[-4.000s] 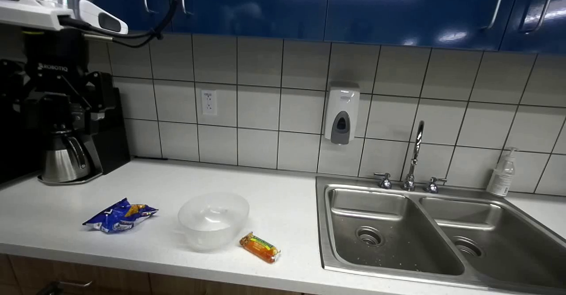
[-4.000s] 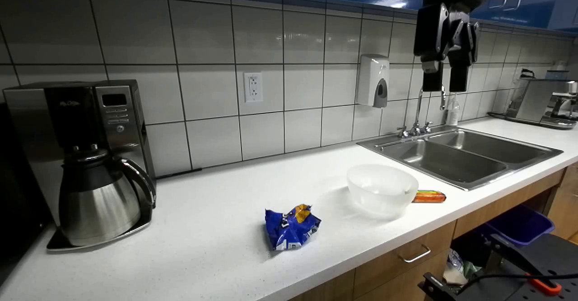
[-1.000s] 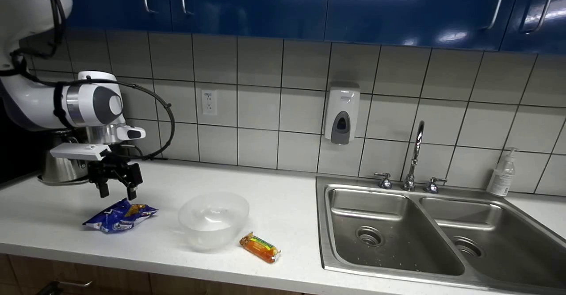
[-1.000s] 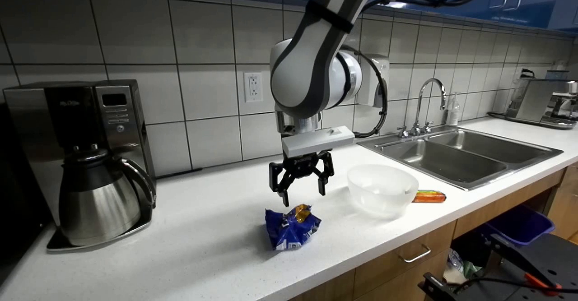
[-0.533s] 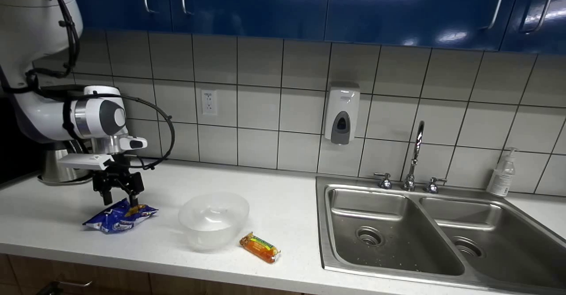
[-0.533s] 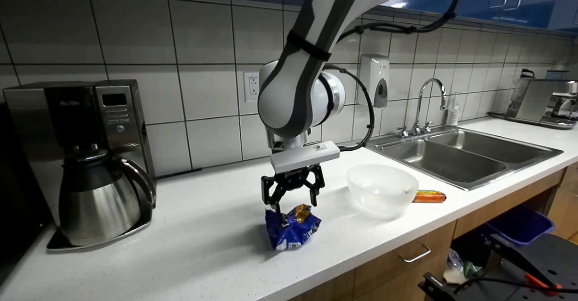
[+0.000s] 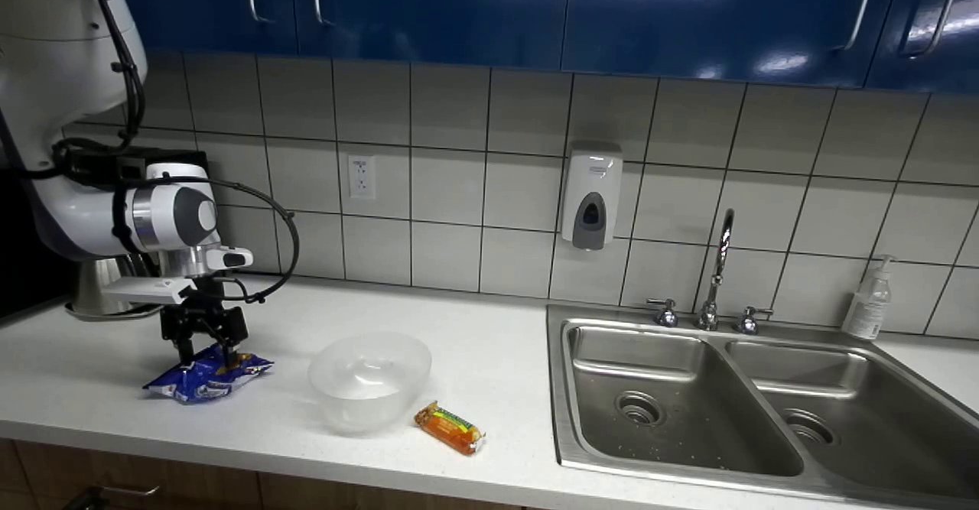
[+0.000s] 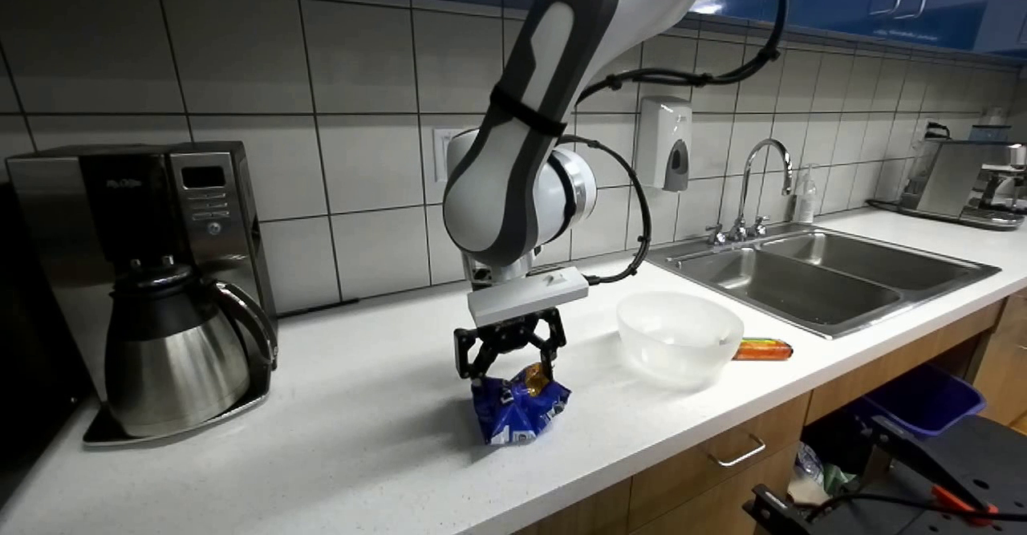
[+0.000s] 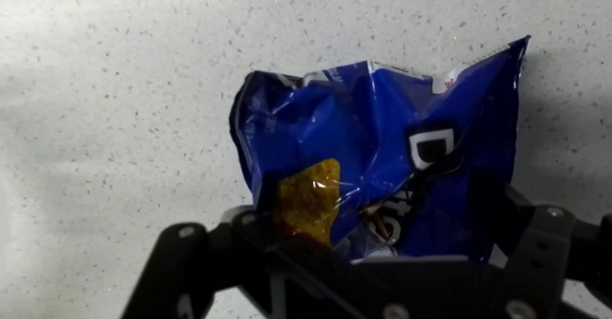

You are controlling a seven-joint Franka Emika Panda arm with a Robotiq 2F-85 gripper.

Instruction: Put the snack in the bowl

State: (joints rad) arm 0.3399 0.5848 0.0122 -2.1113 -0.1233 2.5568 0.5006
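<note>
Your snack packet (image 9: 356, 123) is crumpled, glossy blue, printed with a golden-brown chip, a white letter D and a speck of red along one edge. It lies on the counter (image 8: 361, 439) near the bowl (image 7: 359, 417), outside it. Your gripper (image 8: 513, 375) stands over it, fingers (image 7: 186, 348) spread wide astride the packet and not gripping it; you can't tell whether the tips press on it. Only the wrist view lets you make out that D. In an exterior view you get the coffee maker (image 8: 132, 214) nearly whole, well apart from the bowl. The bowl hides one end of the wrapped bar (image 8: 764, 350) just beside it in an exterior view. In the wrist view your gripper covers part of the packet, and some letters sink into folds and shadow.
</note>
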